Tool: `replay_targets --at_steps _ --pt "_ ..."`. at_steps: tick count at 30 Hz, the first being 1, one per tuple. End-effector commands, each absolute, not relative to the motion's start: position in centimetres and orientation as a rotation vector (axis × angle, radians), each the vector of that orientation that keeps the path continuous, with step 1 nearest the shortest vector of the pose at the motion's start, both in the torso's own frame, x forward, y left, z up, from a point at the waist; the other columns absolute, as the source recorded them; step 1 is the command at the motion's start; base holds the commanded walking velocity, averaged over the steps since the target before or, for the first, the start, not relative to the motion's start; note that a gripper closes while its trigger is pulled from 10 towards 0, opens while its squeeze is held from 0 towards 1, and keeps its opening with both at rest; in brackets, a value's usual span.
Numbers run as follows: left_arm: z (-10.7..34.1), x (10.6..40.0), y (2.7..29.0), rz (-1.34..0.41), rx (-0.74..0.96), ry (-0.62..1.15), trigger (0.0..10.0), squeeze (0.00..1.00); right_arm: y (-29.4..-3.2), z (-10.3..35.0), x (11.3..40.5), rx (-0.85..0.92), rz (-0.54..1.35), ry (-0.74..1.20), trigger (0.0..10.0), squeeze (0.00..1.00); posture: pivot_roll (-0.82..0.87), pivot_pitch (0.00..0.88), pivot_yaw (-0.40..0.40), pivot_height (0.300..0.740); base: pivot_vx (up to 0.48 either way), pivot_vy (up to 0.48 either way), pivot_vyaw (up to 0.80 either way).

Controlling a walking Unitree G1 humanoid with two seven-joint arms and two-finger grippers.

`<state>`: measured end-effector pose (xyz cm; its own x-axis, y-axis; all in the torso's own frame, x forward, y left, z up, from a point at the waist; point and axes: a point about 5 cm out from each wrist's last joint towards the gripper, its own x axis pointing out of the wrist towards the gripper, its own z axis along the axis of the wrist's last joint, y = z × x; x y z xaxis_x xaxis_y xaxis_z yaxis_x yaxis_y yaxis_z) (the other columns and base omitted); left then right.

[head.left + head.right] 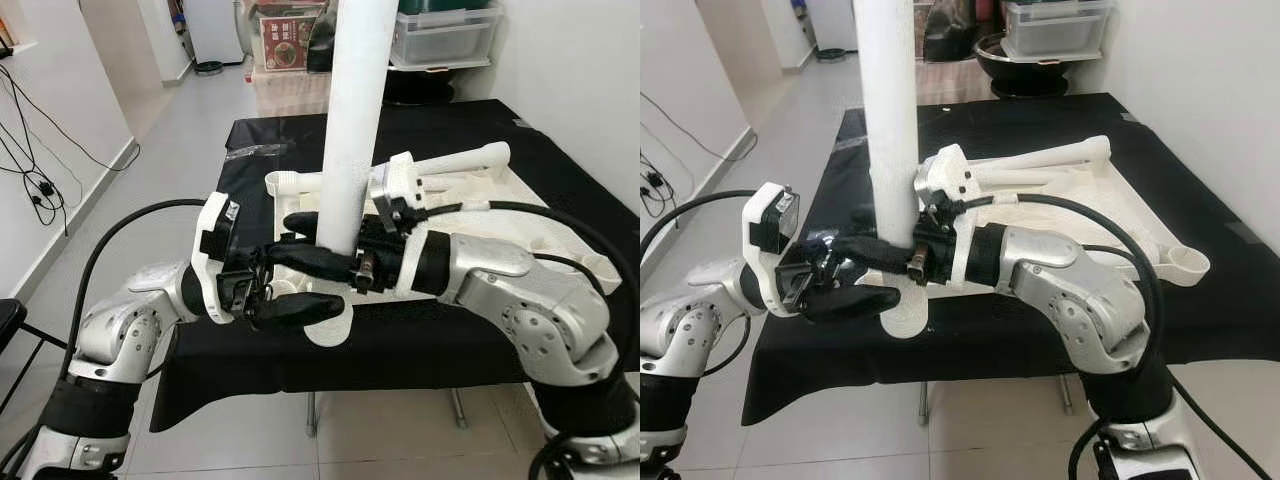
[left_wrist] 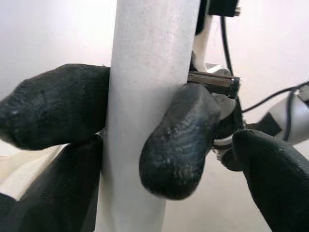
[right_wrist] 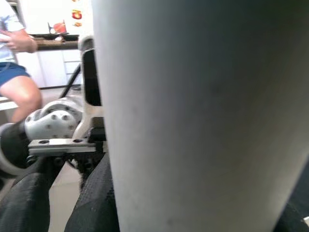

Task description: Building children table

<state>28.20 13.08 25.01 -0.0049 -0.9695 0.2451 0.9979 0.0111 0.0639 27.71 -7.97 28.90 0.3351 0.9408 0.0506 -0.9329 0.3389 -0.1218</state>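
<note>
The floor (image 1: 170, 150) has pale grey tiles. A white wall (image 1: 50, 130) stands at 9 o'clock, with black cables (image 1: 30, 170) hanging on it. A black cloth (image 1: 400, 350) covers the bench. At 12 o'clock sit clear plastic boxes (image 1: 445, 35).

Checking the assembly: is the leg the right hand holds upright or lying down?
Upright. The leg rises straight above the tabletop's corner, only the right hand clamped on it. A second leg lies flat.

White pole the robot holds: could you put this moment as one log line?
white table leg upright | left end effector open | right end effector gripping | tabletop on black table
</note>
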Motion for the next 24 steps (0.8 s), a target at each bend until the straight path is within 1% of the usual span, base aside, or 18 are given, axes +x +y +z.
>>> replay_targets --at_steps 1,2,3,4,7,8,11,12,13,14,15,17,18,19,20,22,24 --pt "25.9 27.5 14.2 -1.592 -0.124 -0.275 10.0 1.0 -9.9 29.4 29.7 -0.099 1.004 -0.147 0.0 0.0 -0.12 0.029 0.028 0.74 0.0 0.0 0.0" --pt "25.9 27.5 14.2 -1.592 -0.124 -0.275 10.0 1.0 -9.9 29.4 29.7 -0.099 1.004 -0.147 0.0 0.0 -0.12 0.029 0.028 0.74 0.0 0.0 0.0" --pt "26.1 26.9 15.0 -1.59 -0.102 -0.27 10.0 1.0 -11.3 29.7 31.2 -0.082 0.855 -0.171 0.0 0.0 -0.11 0.032 0.027 0.74 0.0 0.0 0.0" --pt "26.1 26.9 15.0 -1.59 -0.102 -0.27 10.0 1.0 -11.3 29.7 31.2 -0.082 0.855 -0.171 0.0 0.0 -0.11 0.032 0.027 0.74 0.0 0.0 0.0" --pt "25.9 26.7 16.2 -1.515 -0.059 -0.251 10.0 1.0 -13.5 30.3 32.9 -0.033 0.653 -0.209 0.0 0.0 -0.1 0.036 0.025 0.74 0.0 0.0 0.0" --pt "25.9 26.7 16.2 -1.515 -0.059 -0.251 10.0 1.0 -13.5 30.3 32.9 -0.033 0.653 -0.209 0.0 0.0 -0.1 0.036 0.025 0.74 0.0 0.0 0.0" --pt "24.8 26.7 17.7 -1.352 -0.059 -0.236 10.0 1.0 -15.0 30.1 33.5 -0.061 0.516 -0.22 0.0 0.0 -0.1 0.041 0.025 0.74 0.0 0.0 0.0" --pt "24.4 26.8 18.0 -1.29 -0.066 -0.239 10.0 1.0 -15.2 29.9 33.6 -0.068 0.486 -0.218 0.7 0.0 -0.09 0.043 0.025 0.74 0.0 0.0 0.0" --pt "24.2 26.8 18.2 -1.255 -0.07 -0.241 10.0 1.0 -15.4 29.8 33.7 -0.071 0.472 -0.216 0.7 0.0 -0.09 0.043 0.025 0.74 0.0 0.0 0.0" --pt "23.9 27.0 18.3 -1.186 -0.058 -0.246 10.0 1.0 -15.4 29.8 33.7 -0.08 0.458 -0.221 10.0 0.0 -0.09 0.047 0.023 0.74 0.0 0.0 0.0" --pt "23.6 27.2 18.3 -1.139 -0.047 -0.249 10.0 1.0 -15.5 29.8 33.7 -0.087 0.449 -0.225 10.0 0.0 -0.09 0.047 0.023 0.74 0.0 0.0 0.0" --pt "22.8 28.1 18.1 -0.976 -0.066 -0.204 10.0 1.0 -15.6 29.7 33.6 -0.065 0.431 -0.232 10.0 0.0 -0.08 0.051 0.022 0.74 0.0 0.0 0.0" --pt "22.4 28.5 17.9 -0.9 -0.087 -0.179 10.0 0.52 -15.6 29.7 33.6 -0.056 0.425 -0.236 10.0 0.0 -0.08 0.053 0.023 0.74 0.0 0.0 0.0" --pt "22.1 28.9 17.7 -0.828 -0.123 -0.159 10.0 0.06 -15.6 29.6 33.5 -0.05 0.422 -0.238 10.0 0.0 -0.07 0.058 0.023 0.74 0.0 0.0 0.0" --pt "21.8 29.0 17.4 -0.764 -0.137 -0.151 10.0 0.0 -15.7 29.4 33.5 -0.045 0.416 -0.242 10.0 0.0 -0.07 0.061 0.023 0.74 0.0 0.0 0.0" --pt "21.4 28.9 17.1 -0.668 -0.107 -0.142 10.0 0.0 -15.7 29.1 33.4 -0.031 0.413 -0.248 10.0 0.0 -0.07 0.062 0.022 0.74 0.0 0.0 0.0" --pt "21.4 28.8 17.0 -0.645 -0.088 -0.142 10.0 0.0 -15.7 29.0 33.5 -0.026 0.409 -0.252 10.0 0.0 -0.07 0.062 0.022 0.74 0.0 0.0 0.0"
